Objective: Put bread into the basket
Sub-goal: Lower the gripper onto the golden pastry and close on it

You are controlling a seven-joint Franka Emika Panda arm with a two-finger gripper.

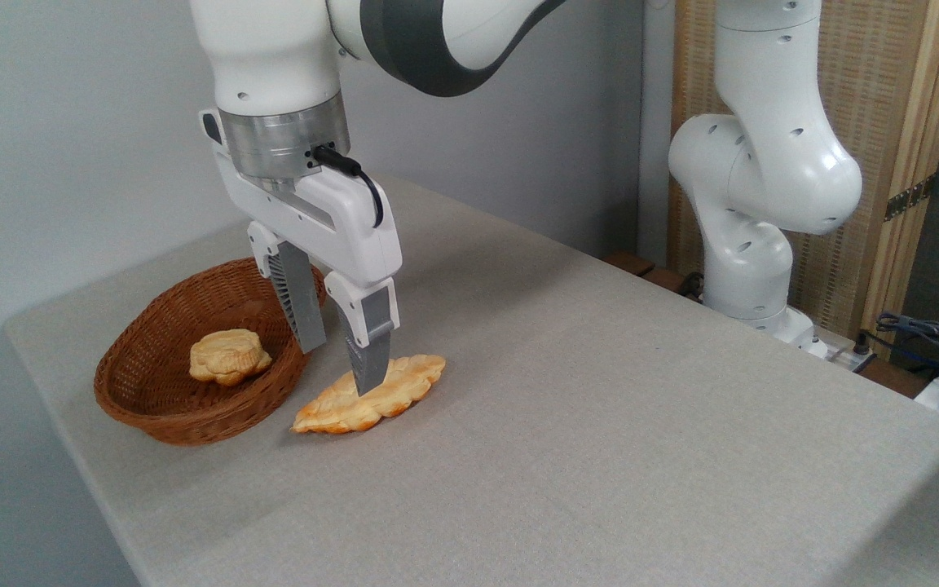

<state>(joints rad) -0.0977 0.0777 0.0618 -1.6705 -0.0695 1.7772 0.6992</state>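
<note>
The bread (pixel 392 395), a flat golden-orange braided loaf, lies on the table just right of the basket (pixel 184 408), an oval brown wicker one. My gripper (pixel 341 363) hangs open well above the table. Its right finger (pixel 369 350) comes down in front of the loaf's middle, and the left finger (pixel 302 306) stands over the basket's right rim. Nothing is held between them. Whether the fingertips touch the loaf I cannot tell.
A pale-yellow round bun (pixel 227 355) sits inside the basket. The grey table (pixel 600 424) stretches to the right. The arm's white base (pixel 755 244) stands at the table's far right edge, with cables (pixel 934 334) beside it.
</note>
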